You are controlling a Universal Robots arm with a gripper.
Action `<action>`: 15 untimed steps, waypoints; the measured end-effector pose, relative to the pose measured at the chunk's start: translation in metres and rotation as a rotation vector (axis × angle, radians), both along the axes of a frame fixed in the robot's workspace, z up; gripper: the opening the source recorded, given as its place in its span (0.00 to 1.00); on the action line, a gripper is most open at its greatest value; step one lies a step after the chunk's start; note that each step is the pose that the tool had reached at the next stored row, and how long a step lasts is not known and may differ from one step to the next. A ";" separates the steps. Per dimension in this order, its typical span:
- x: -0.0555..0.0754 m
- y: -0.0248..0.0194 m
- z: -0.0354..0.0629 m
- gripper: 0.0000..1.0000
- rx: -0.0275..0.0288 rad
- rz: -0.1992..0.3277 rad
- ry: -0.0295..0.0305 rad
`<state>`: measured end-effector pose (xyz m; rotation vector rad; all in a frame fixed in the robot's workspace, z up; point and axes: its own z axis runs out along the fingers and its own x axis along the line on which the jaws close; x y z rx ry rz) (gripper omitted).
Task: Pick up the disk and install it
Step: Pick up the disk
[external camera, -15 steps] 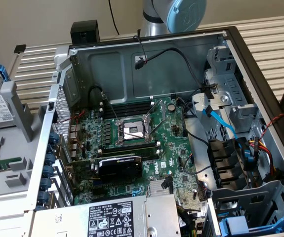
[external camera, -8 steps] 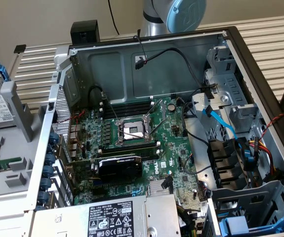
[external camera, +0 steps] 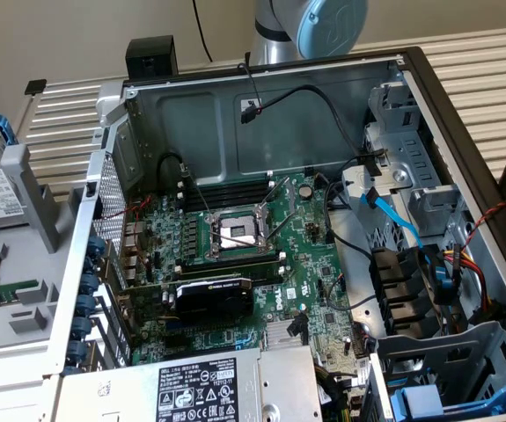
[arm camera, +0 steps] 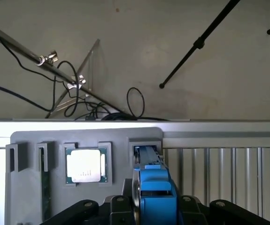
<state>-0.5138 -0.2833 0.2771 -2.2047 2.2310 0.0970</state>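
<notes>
Tool: the gripper (arm camera: 154, 214) hangs over the grey holder (arm camera: 31, 197), with one black side on each flank of the disk's near end.
Grip: can't call it. It may be clamped on the carrier or only straddling it, and the pictures don't tell.
Disk: the disk (arm camera: 156, 190) is directly below the gripper and between its two sides. The far end looks seated in the holder's slot.
Axis: it's standing on end, with the long axis running from the slot straight towards the gripper. The thin blue carrier edge faces the tool.
Face: the exterior view catches the white label on the broad side.
Neighbour: a processor chip (arm camera: 86, 165) sits in the next pocket, just beside the disk and off to one side of the gripper.
Done: by the look of it, the gripper is lined up on the disk.
Left: the disk isn't out of the holder. The computer case (external camera: 200, 123) is well apart from the tool and hasn't received it, so lifting and installing aren't done.
</notes>
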 end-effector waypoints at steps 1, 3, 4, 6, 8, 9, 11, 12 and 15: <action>0.000 0.0000 -0.0001 0.38 0.0000 0.000 0.0032; 0.000 0.0000 -0.0001 0.38 0.0000 0.000 0.0034; 0.000 0.0000 0.0000 0.38 0.0000 0.000 0.0034; 0.000 -0.0001 0.0000 0.38 0.0000 0.000 0.0036; 0.000 0.0000 0.0000 0.37 0.0000 0.000 0.0036; 0.000 -0.0001 0.0000 0.37 0.0000 0.000 0.0035; 0.000 -0.0001 0.0000 0.37 0.0000 0.000 0.0030; 0.000 -0.0001 0.0001 0.37 0.0001 0.000 0.0027; 0.000 -0.0001 0.0027 0.37 0.0000 0.000 0.0016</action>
